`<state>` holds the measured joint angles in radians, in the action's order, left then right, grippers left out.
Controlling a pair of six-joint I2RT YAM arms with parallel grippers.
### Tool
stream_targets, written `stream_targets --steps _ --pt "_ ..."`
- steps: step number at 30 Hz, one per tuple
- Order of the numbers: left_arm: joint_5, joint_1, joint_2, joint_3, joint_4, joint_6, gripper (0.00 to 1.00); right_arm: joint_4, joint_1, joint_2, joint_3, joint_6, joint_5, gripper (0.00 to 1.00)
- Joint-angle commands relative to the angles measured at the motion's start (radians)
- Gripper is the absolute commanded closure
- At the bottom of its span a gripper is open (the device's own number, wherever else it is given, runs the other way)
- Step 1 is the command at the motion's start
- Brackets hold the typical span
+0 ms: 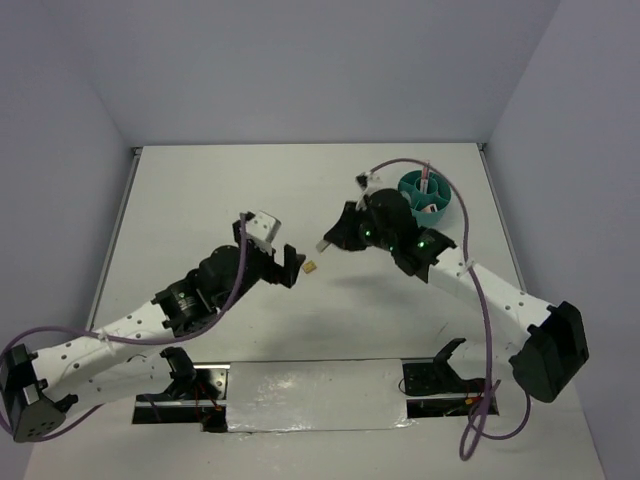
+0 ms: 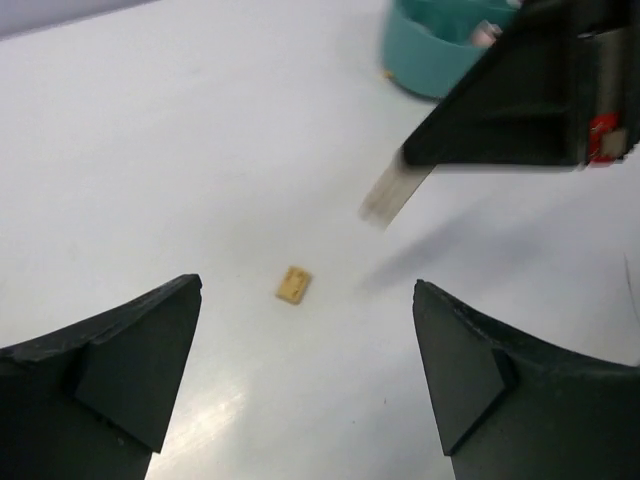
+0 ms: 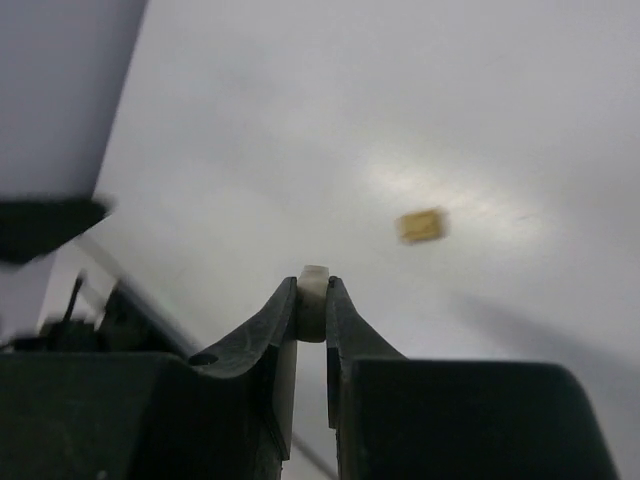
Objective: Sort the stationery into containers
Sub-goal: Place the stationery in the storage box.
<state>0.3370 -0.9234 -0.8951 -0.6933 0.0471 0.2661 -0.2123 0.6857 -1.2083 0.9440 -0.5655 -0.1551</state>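
My right gripper (image 1: 337, 238) is shut on a small, flat, pale piece like an eraser and holds it above the table. The piece's pale end shows between the fingertips in the right wrist view (image 3: 314, 283), and it sticks out of the gripper in the left wrist view (image 2: 390, 192). A small tan block (image 1: 312, 267) lies flat on the table just below and left of the held piece. My left gripper (image 1: 291, 263) is open and empty, with the block (image 2: 294, 284) just ahead between its fingers. The block also shows in the right wrist view (image 3: 421, 225). The round teal cup (image 1: 437, 210) stands at the far right, behind the right arm.
A thin pink pen (image 1: 427, 179) stands in the teal cup, whose wall (image 2: 425, 65) shows at the top of the left wrist view. Grey walls close the table at the back and sides. A shiny metal strip (image 1: 320, 390) runs along the near edge between the arm bases.
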Motion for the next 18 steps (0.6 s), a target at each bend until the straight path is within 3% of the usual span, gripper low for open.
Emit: stream_targets --steps 1,3,7,11,18 --pt "0.403 -0.002 0.005 -0.142 -0.246 0.238 0.01 -0.107 -0.158 -0.037 0.134 0.058 0.264 1.00" --pt "0.477 -0.002 -0.008 -0.217 -0.426 0.336 0.01 -0.154 -0.243 -0.109 0.223 0.055 0.399 1.00" --pt "0.436 -0.002 -0.025 -0.300 -0.630 0.410 0.01 -0.209 -0.337 -0.288 0.456 0.058 0.587 1.00" --pt "0.324 -0.003 0.028 -0.278 -0.667 0.377 0.01 -0.306 -0.396 -0.500 0.686 0.076 0.752 1.00" --pt "0.289 -0.006 0.156 -0.192 -0.650 0.366 0.01 -0.381 -0.446 -0.752 0.964 0.130 0.779 1.00"
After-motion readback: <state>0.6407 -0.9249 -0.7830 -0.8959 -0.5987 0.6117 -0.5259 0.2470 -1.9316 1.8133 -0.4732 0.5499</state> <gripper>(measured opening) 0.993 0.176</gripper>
